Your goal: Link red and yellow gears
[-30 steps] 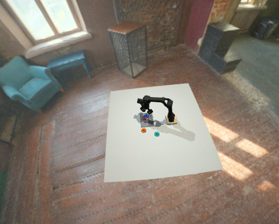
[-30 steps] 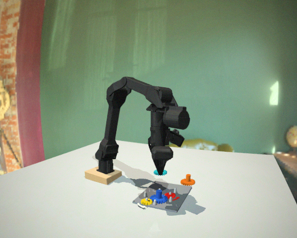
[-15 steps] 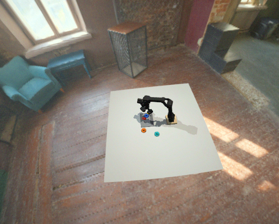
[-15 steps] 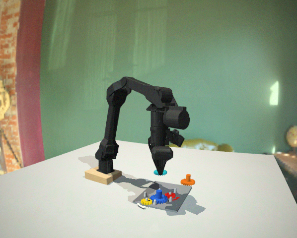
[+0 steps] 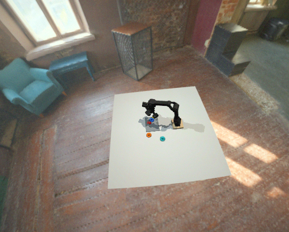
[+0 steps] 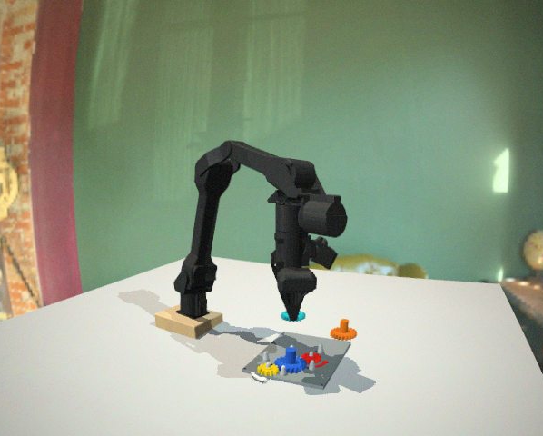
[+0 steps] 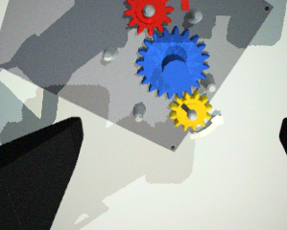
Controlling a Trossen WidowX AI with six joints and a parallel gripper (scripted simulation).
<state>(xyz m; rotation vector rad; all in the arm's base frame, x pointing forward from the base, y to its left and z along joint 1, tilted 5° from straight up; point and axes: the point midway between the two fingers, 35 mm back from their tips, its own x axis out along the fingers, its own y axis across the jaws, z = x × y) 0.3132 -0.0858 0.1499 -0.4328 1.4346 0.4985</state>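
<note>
The blue gear is on a peg of the grey board and looks flat. Its teeth meet the red gear on one side and the yellow gear on the other. Several pegs stand empty, among them a peg and another peg. An orange gear and a teal gear stand on the table. My gripper is open and empty above the board.
The arm's wooden base stands beside the board. The red arrow lies by the red gear. The white arrow lies by the yellow gear, at the board's edge.
</note>
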